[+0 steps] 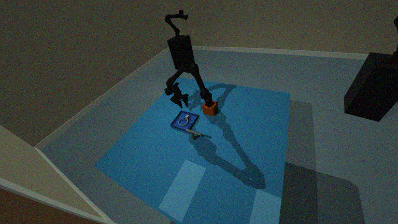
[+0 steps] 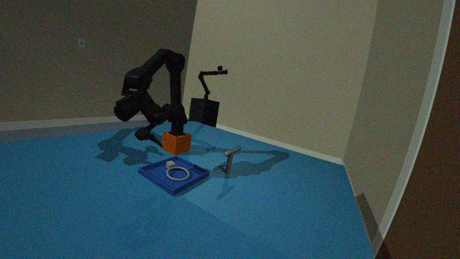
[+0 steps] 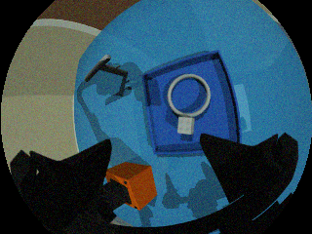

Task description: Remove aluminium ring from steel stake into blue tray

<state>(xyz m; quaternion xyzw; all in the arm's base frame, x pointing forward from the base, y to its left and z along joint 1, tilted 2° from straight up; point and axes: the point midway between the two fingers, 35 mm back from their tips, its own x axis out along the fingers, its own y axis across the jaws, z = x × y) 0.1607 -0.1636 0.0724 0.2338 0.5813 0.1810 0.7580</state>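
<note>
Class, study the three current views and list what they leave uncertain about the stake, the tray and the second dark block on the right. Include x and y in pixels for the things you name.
- Stake's foot (image 1: 195, 136): top view, too small and dim.
- Tray floor beneath the ring (image 2: 177, 178) (image 3: 170, 99): exterior and wrist views, covered by the ring.
- Right-hand dark block's arm (image 1: 396, 38): top view, cut off by the right edge.
</note>
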